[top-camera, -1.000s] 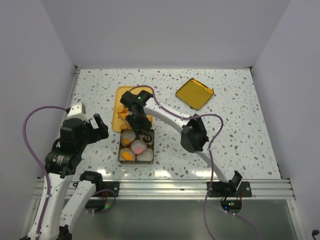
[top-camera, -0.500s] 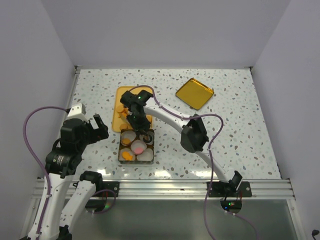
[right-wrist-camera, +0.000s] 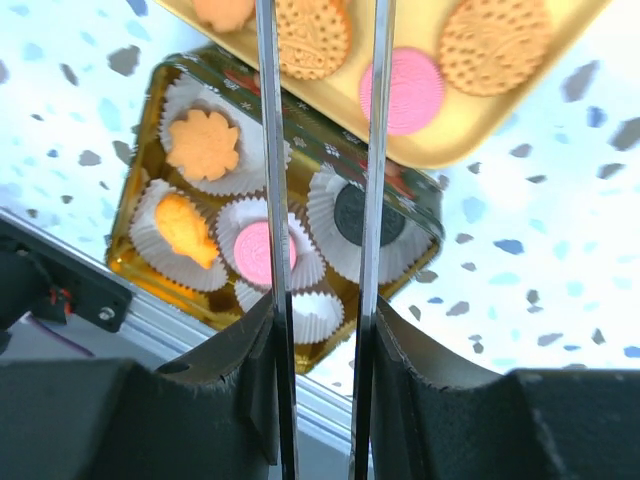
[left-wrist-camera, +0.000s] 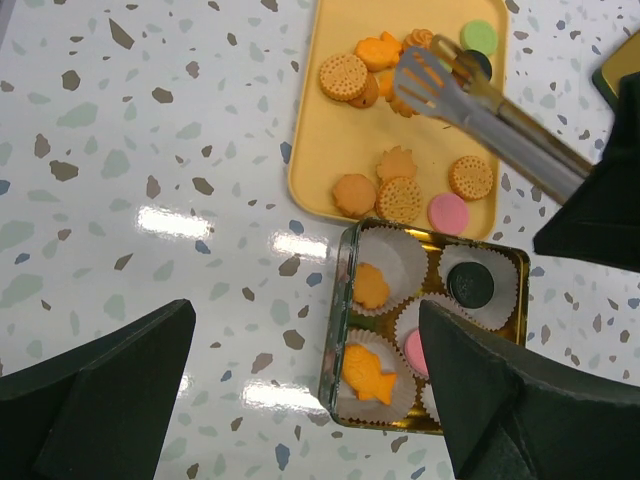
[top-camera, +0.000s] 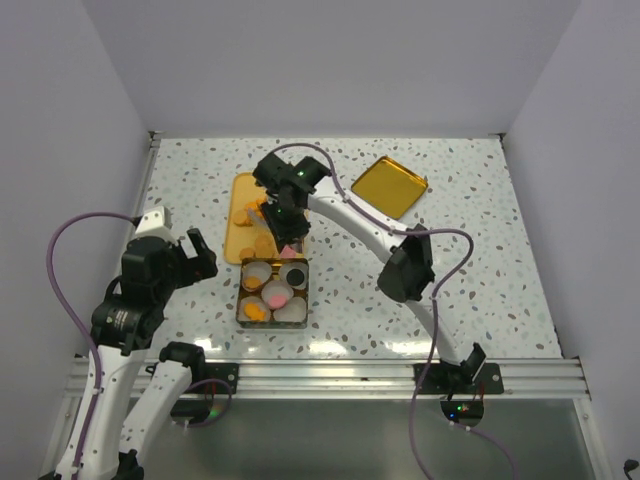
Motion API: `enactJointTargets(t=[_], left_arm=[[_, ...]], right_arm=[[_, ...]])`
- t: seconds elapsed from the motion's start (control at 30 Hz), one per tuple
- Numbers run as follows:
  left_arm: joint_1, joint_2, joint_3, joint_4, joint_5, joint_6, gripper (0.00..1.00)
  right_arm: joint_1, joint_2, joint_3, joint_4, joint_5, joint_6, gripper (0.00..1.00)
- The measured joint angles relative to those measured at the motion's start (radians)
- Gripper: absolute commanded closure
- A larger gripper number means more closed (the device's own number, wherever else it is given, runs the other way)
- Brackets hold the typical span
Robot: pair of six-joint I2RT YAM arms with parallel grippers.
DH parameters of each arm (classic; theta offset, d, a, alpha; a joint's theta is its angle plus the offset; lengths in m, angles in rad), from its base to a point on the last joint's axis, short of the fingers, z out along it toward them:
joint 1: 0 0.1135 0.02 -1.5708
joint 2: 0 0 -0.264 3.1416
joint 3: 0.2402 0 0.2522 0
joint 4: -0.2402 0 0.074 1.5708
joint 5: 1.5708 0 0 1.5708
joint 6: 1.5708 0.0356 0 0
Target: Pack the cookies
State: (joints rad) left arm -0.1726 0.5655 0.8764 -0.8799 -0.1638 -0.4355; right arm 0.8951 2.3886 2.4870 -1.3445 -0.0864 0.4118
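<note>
The right gripper (right-wrist-camera: pixel 322 338) is gripping the tongs (left-wrist-camera: pixel 482 106), whose tips are standing spread above the cookies (left-wrist-camera: pixel 343 75) on the yellow tray (left-wrist-camera: pixel 330 140).

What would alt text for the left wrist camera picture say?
Metal tongs reach over a yellow tray of orange, tan, pink and green cookies on a speckled table. Just below, an open tin holds white paper cups, some with cookies inside. Dark fingers of the left hand, spread wide, frame the bottom corners.
</note>
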Motion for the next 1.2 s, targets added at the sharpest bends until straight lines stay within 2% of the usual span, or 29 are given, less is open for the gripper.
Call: enactJointTargets(t=[0.13, 0.27, 0.53, 0.7, 1.0, 1.2], left_arm=[[0.000, 0.006, 0.000, 0.000, 0.000, 0.000, 0.00], [0.000, 0.013, 0.000, 0.000, 0.000, 0.000, 0.00], [0.000, 0.030, 0.000, 0.000, 0.001, 0.000, 0.00], [0.000, 0.030, 0.000, 0.000, 0.001, 0.000, 0.00], [0.000, 0.029, 0.000, 0.000, 0.001, 0.000, 0.00], [0.000, 0.017, 0.000, 0.000, 0.001, 0.000, 0.00]], right_arm=[[-0.014, -0.111, -0.028, 0.003, 0.023, 0.000, 0.72], [-0.016, -0.264, -0.137, 0.006, 0.027, 0.007, 0.72], [0.004, -0.624, -0.537, 0.000, 0.007, 0.023, 0.72], [0.087, -0.783, -0.769, -0.002, -0.014, 0.049, 0.72], [0.252, -0.866, -0.976, 0.008, -0.038, 0.110, 0.72], [0.282, -0.866, -1.025, 0.024, -0.040, 0.131, 0.72]])
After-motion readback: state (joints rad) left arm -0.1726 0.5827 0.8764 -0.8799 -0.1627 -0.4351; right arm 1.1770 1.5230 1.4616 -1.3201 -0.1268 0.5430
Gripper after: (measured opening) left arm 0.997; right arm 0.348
